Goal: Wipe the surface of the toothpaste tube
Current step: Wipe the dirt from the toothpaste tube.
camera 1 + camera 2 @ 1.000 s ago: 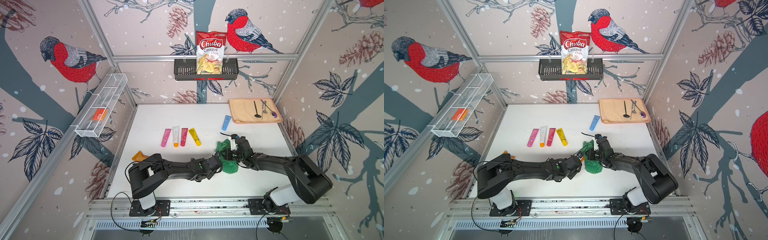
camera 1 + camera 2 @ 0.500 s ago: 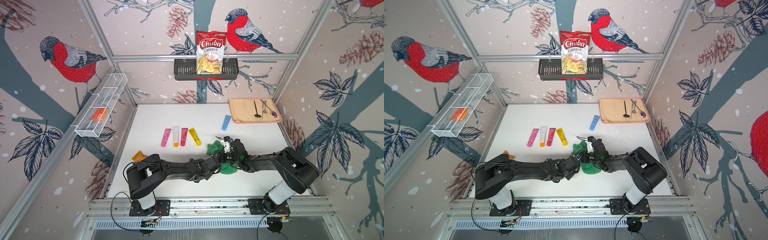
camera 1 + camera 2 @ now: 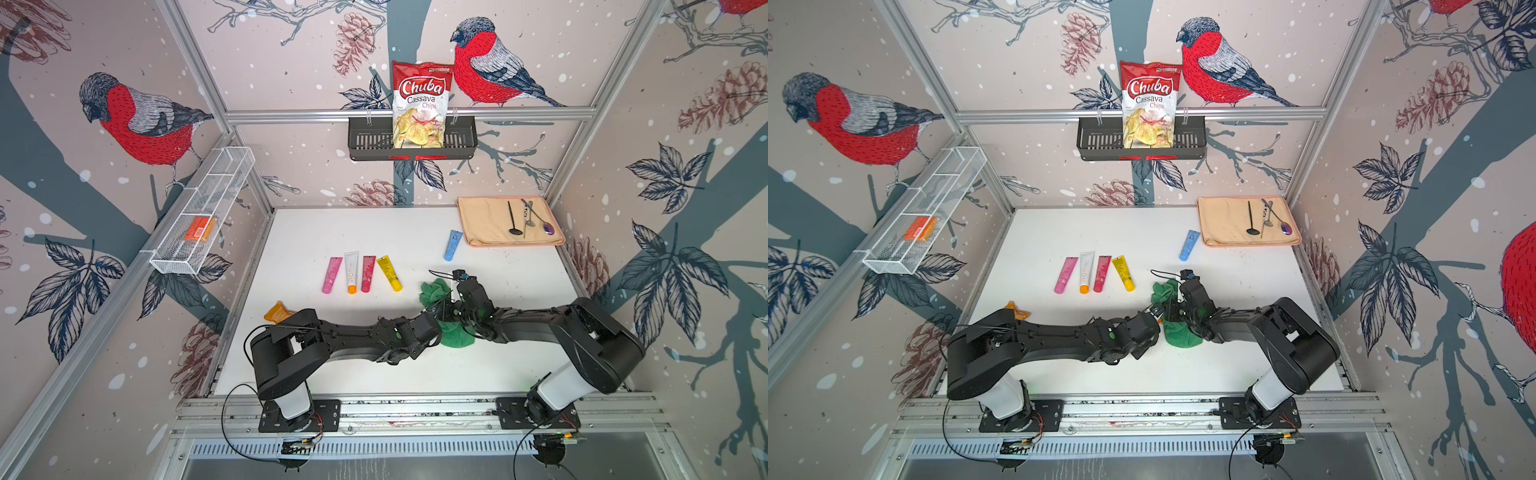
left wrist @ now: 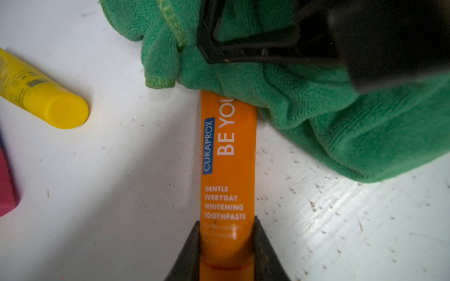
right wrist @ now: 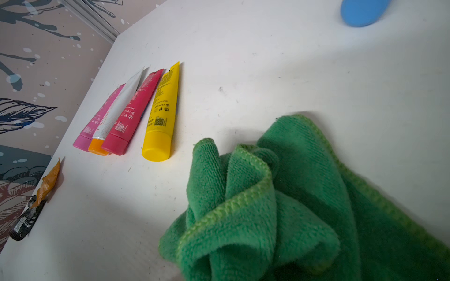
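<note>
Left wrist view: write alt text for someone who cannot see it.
An orange Curaprox toothpaste tube, gripped at its near end by the left claw, runs under a bunched green microfibre cloth held by the right claw. A yellow tube lies nearby on the white table.

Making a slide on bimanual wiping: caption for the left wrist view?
Left end effector grips an orange toothpaste tube whose far end lies under a green cloth.

Right end effector [image 3: 451, 307] dragged the green cloth [image 3: 457, 337] along the orange tube [image 4: 227, 158].

black jointed arms [image 3: 345, 340], white base links [image 3: 291, 401]
</note>
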Controlling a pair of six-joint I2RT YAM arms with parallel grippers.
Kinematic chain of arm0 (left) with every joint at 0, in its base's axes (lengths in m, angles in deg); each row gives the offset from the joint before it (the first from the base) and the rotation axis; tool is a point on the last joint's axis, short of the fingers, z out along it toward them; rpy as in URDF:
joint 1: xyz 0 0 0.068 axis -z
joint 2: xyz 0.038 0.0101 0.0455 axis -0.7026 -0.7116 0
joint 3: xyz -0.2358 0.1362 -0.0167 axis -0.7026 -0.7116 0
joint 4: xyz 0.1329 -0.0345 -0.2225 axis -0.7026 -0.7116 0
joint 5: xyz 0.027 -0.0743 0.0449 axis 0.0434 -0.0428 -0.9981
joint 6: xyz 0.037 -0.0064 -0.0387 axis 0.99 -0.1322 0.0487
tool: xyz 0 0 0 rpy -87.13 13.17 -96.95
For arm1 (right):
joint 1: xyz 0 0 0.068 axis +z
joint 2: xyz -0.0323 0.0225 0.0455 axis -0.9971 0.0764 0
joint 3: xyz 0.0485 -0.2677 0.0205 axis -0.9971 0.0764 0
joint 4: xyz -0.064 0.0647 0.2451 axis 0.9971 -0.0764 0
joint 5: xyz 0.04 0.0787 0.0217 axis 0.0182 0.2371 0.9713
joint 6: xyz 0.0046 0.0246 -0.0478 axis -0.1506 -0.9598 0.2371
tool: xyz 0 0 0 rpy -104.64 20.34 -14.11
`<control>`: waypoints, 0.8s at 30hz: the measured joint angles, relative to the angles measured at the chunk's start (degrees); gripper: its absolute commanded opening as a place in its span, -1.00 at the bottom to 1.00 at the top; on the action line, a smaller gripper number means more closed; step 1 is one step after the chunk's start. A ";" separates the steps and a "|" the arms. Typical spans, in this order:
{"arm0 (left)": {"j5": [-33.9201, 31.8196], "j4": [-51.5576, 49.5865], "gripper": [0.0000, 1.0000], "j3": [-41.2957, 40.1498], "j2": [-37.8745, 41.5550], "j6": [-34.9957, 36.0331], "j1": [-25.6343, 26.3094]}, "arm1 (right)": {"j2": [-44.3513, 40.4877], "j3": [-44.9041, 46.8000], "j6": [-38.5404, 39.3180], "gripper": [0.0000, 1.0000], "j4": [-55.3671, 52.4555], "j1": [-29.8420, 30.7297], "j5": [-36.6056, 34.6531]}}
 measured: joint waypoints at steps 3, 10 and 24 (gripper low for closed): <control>0.66 -0.13 -0.62 0.00 -0.02 0.26 0.11 | -2.62 1.29 -0.15 -0.92 -0.35 1.44 2.40; 0.52 -1.68 -0.63 -0.04 0.00 -1.27 0.11 | -0.81 1.68 -1.51 -0.92 2.23 3.89 4.00; -0.79 0.94 -0.65 -2.27 2.43 -0.85 0.09 | 2.84 -6.01 -1.60 -0.91 -8.96 5.27 -10.12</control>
